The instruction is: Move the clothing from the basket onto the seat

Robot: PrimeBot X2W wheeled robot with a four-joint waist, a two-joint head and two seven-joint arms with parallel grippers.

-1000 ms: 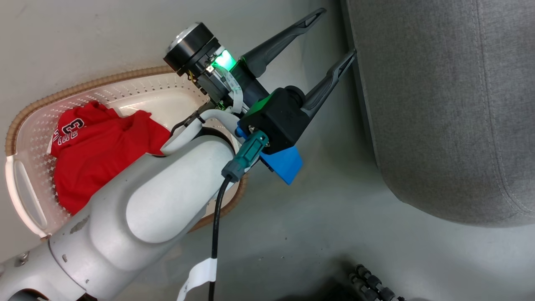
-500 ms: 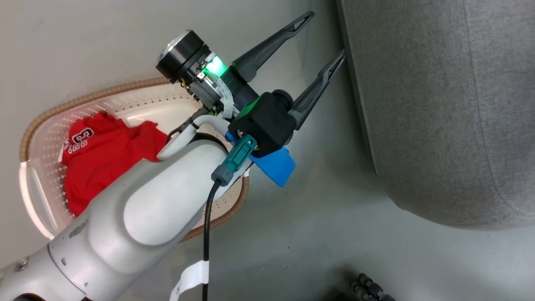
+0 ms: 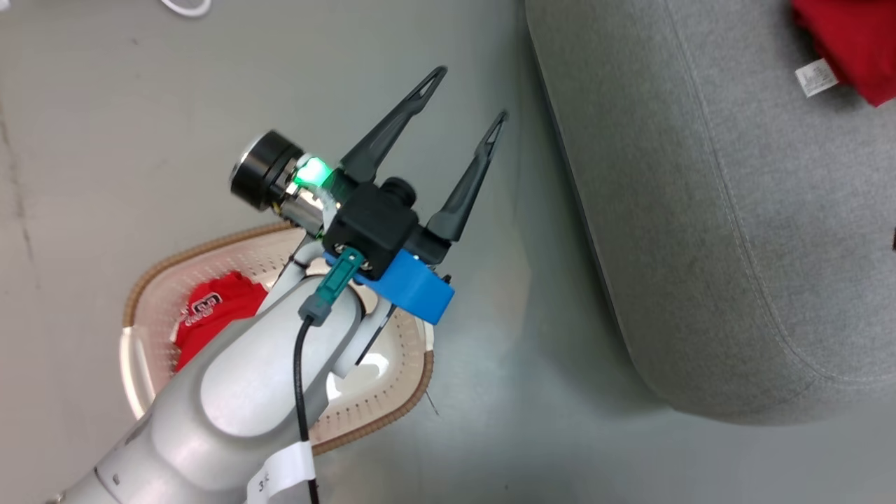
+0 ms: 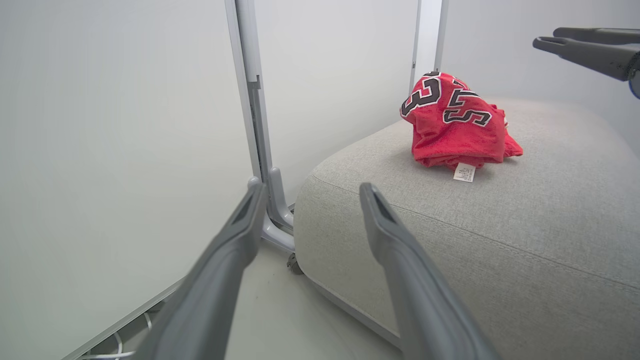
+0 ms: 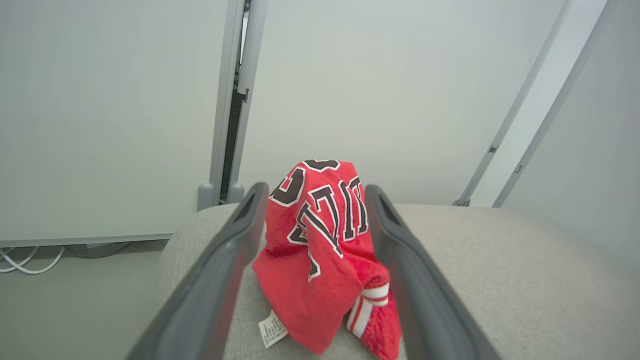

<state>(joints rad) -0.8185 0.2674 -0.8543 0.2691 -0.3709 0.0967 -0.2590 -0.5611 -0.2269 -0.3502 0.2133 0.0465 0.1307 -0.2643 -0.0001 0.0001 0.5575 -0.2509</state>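
Observation:
One red piece of clothing (image 3: 213,315) with black lettering lies in the cream basket (image 3: 400,413), partly hidden by my left forearm. My left gripper (image 3: 469,93) hangs open and empty above the floor between the basket and the grey seat (image 3: 700,210). In the left wrist view it (image 4: 311,192) points at the seat's corner (image 4: 500,235). A red jersey (image 4: 455,125) with black "3" sits crumpled on the seat (image 5: 500,260). My right gripper (image 5: 316,194) is open, and the jersey (image 5: 325,245) shows between its spread fingers. From the left wrist, that gripper (image 4: 575,42) is above and beside the jersey, clear of it.
White partition walls with a grey post (image 4: 255,125) stand behind the seat. White cables (image 5: 20,260) lie on the floor by the wall. Bare grey floor (image 3: 546,406) separates basket and seat.
The head camera has shifted, so the basket looks smaller and lower and the jersey on the seat has come into view. My left gripper stays open.

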